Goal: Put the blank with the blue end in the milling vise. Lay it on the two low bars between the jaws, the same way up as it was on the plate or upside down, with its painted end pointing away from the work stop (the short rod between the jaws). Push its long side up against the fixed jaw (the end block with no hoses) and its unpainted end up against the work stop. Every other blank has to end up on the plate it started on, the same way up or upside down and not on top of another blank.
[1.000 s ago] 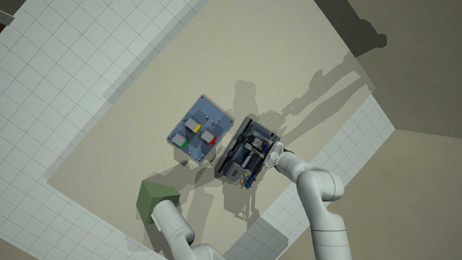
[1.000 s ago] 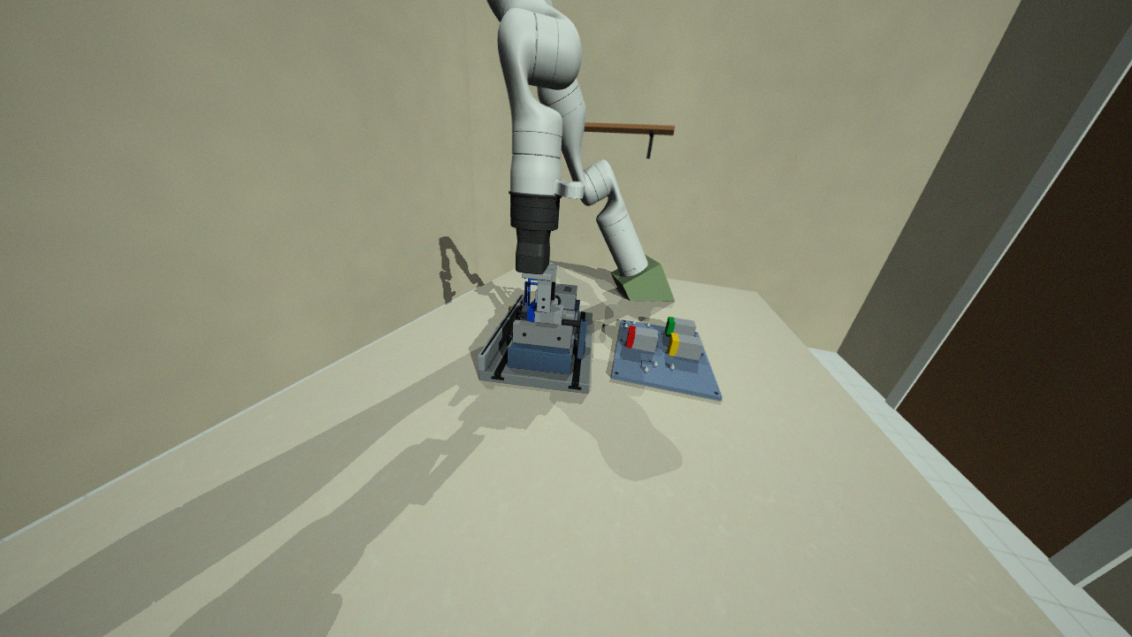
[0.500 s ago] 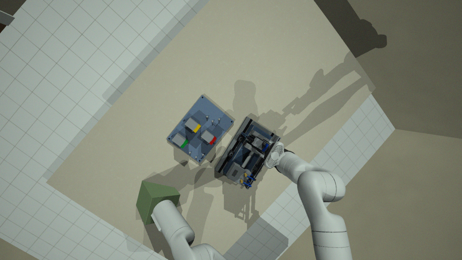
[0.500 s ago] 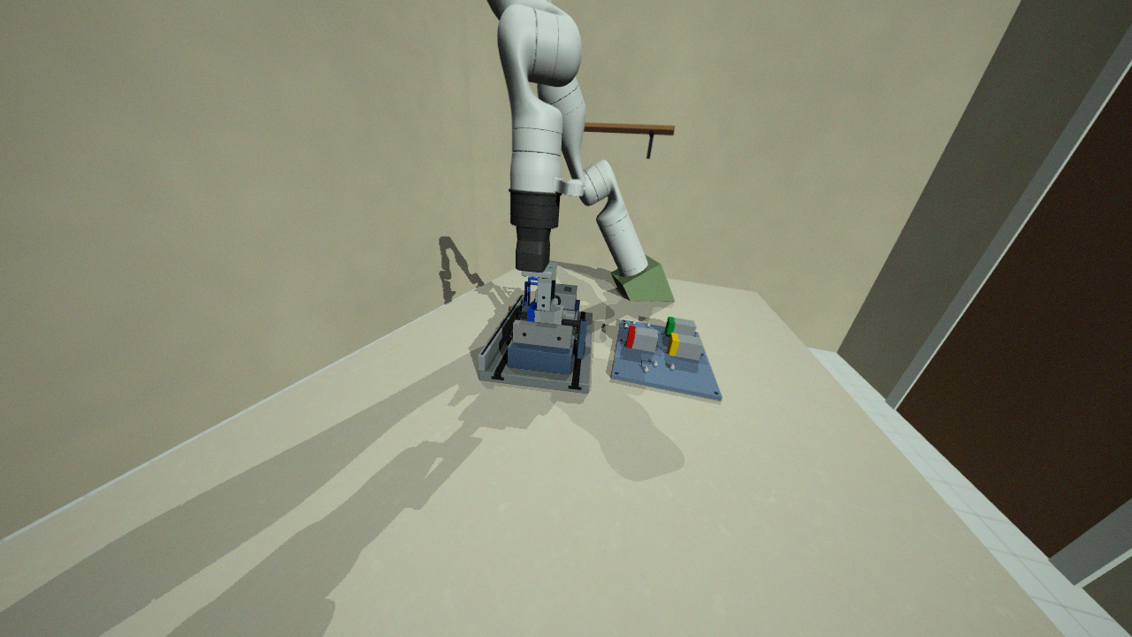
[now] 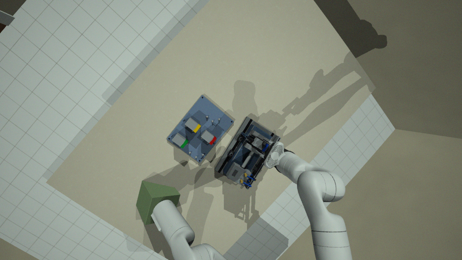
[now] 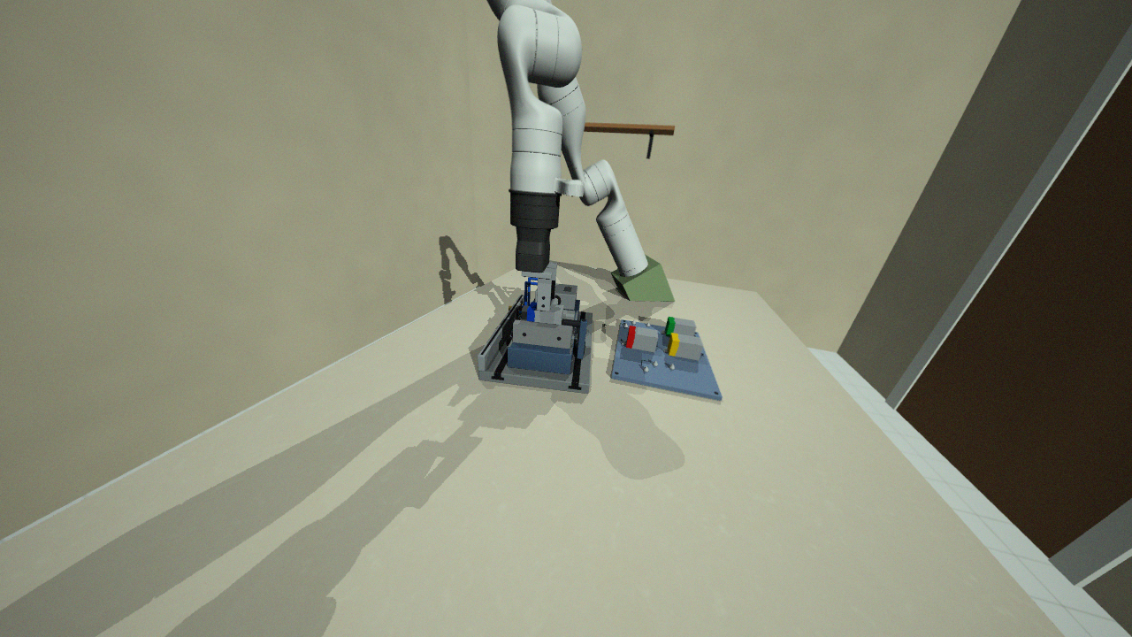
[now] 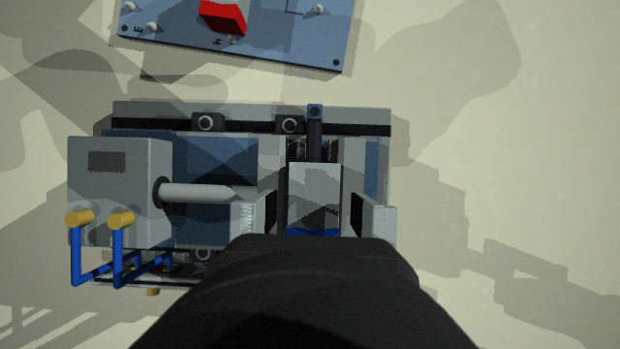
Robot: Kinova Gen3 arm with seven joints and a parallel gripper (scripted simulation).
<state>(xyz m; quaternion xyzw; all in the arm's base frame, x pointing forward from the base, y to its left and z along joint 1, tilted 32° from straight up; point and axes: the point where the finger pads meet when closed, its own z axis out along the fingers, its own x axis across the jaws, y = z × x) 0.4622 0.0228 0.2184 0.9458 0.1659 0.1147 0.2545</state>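
Top view: The blank with the blue end lies in the milling vise, its painted end pointing away from the work stop. On the plate alongside sit the yellow-ended blank, the green-ended blank and the red-ended blank, none stacked on another. The pincer's fingers cannot be made out under the wrist.

Exterior view: The pincer reaches down over the vise, close above the fixed jaw. A sideways exit risks a finger snagging the jaw or dragging the blank off its seat; a straight lift looks safer.

Wrist view: The pincer's fingers stand apart on either side of the blank, clamped on nothing. The unpainted end appears to meet the stop, but whether the long side touches the fixed jaw cannot be told. Leaving now could strand a slight gap there; an off-centre closing could pull the blank towards the hose side, and a push too far forward could skew it against the stop. The low bars are hidden, so its seating on them remains unconfirmed.
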